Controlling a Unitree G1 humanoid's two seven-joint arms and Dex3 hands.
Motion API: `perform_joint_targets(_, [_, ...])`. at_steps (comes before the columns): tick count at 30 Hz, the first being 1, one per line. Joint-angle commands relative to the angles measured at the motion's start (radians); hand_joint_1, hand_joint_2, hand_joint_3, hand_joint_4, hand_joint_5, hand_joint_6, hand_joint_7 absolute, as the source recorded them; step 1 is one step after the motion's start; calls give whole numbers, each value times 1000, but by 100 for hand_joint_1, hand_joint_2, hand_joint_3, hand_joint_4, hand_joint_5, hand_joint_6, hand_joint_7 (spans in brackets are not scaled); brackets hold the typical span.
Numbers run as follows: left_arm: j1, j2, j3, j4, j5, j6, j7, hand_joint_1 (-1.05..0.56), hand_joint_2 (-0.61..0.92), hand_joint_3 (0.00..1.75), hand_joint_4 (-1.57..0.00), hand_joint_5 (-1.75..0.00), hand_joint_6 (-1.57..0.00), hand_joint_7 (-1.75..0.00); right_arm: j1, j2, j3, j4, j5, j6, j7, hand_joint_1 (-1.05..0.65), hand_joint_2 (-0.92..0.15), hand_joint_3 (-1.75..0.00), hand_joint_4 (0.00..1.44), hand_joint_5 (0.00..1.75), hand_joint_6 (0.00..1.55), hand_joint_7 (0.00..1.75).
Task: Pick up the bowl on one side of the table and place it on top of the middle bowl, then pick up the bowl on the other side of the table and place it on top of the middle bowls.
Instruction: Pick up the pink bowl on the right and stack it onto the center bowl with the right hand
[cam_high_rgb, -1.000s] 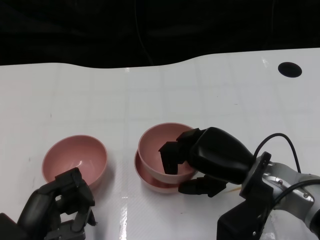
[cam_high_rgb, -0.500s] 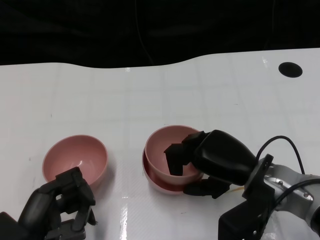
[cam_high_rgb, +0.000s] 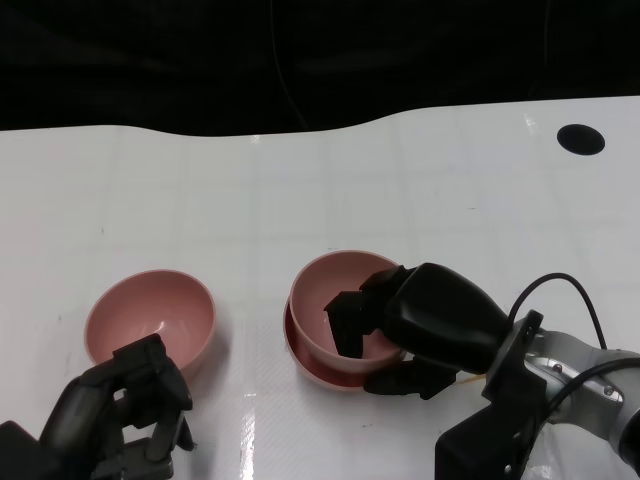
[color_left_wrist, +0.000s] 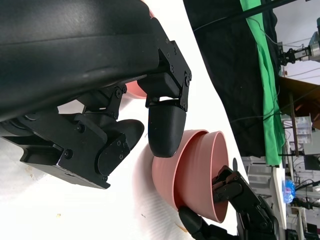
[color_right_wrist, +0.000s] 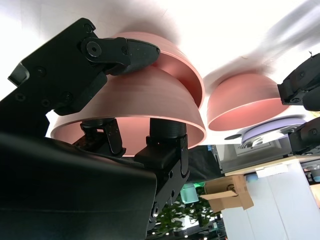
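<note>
Two pink bowls are nested at the table's middle. My right hand (cam_high_rgb: 425, 325) grips the upper bowl (cam_high_rgb: 335, 290) by its near right rim, fingers (cam_high_rgb: 345, 322) inside and thumb outside. The lower bowl (cam_high_rgb: 300, 358) shows only as a rim beneath it. In the right wrist view the held bowl (color_right_wrist: 135, 105) sits in the lower bowl (color_right_wrist: 186, 65). A third pink bowl (cam_high_rgb: 150, 318) stands alone on the left. My left hand (cam_high_rgb: 120, 415) holds nothing just in front of it, fingers loosely bent. The left wrist view shows the stacked bowls (color_left_wrist: 195, 175) beyond its fingers (color_left_wrist: 165, 125).
The white table (cam_high_rgb: 200, 200) ends at a curved far edge with darkness beyond. A round black hole (cam_high_rgb: 580, 138) lies at the far right. A black cable (cam_high_rgb: 560, 285) loops above my right forearm.
The upper bowl has come down from a tilt and settled into the lower bowl, the pair shifting slightly right. My right hand still grips it. The left hand has stayed put.
</note>
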Motion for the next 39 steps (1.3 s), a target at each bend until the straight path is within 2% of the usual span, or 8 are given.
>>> perform_joint_targets(1, [12,7,1,-18,-1,14,11,-4,58,118,-74,-175,-65,-170,-16,-4,3,11,-1,-4,-6,-18,-75,-71,85,175,61,170])
perform_joint_targets(4, [10,6,-1,-16,-2,12,6,-3,60,117,-73,-175,-64,-170,-13,-7,0,12,6,-3,1,-19,-79,-69,85,175,72,146])
perform_joint_targets(5, [9,6,-1,-14,-4,11,4,-3,60,117,-74,-175,-64,-170,-13,-10,0,12,5,-1,3,-30,-83,-56,82,165,80,100])
perform_joint_targets(7, [7,5,-1,-8,-5,7,1,-3,60,117,-74,-175,-64,-171,-15,-15,2,11,-2,3,-1,-35,-90,-41,82,159,95,55])
perform_joint_targets(11, [2,5,-3,9,1,-12,2,-2,60,115,-74,-175,-64,-171,-17,-26,11,0,-33,24,-33,-53,-92,-35,96,92,97,11])
perform_joint_targets(20, [-5,4,-10,22,14,-35,11,-1,62,113,-76,-175,-64,-169,-5,-44,11,-29,-32,42,10,-76,-92,-39,84,6,69,0])
perform_joint_targets(29, [-4,2,-8,16,20,-27,13,-2,63,112,-76,-175,-65,-168,6,-53,14,-57,-37,71,42,-84,-92,-46,49,0,52,0])
perform_joint_targets(39, [-12,4,-5,32,16,-33,6,-1,64,111,-76,-175,-65,-167,25,-65,21,-87,-69,119,15,-85,-92,-49,38,0,45,0])
